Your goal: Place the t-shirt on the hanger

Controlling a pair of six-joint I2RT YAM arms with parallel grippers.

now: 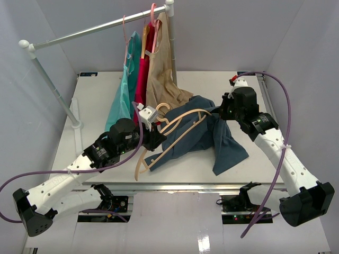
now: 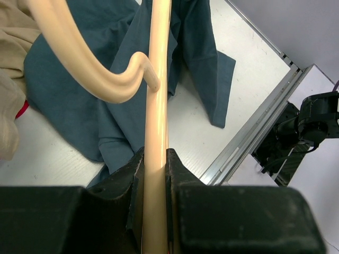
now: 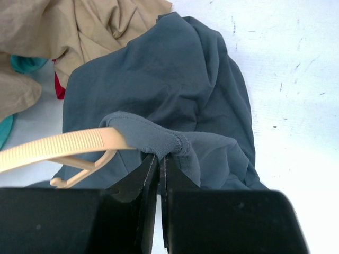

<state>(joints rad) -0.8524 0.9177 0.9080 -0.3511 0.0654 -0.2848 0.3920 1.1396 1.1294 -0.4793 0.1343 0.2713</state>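
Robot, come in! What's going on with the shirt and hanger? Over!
Left gripper shut on hanger. Right gripper pinching t-shirt edge, hanger arm's tip tucked under it. Beige garment lying against shirt's far side. Over.

Lavender walls [image 1: 238, 32], white table [image 1: 95, 98], rail [image 1: 100, 27]

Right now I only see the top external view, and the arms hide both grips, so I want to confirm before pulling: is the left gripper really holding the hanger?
Observer: Yes; the left wrist view shows the left gripper clamped on a straight part of the hanger.
Operator: And the right?
Observer: The right gripper is shut on a hemmed edge of the t-shirt.
Operator: Hanger inside that edge?
Observer: Its ribbed arm end runs into that fold.
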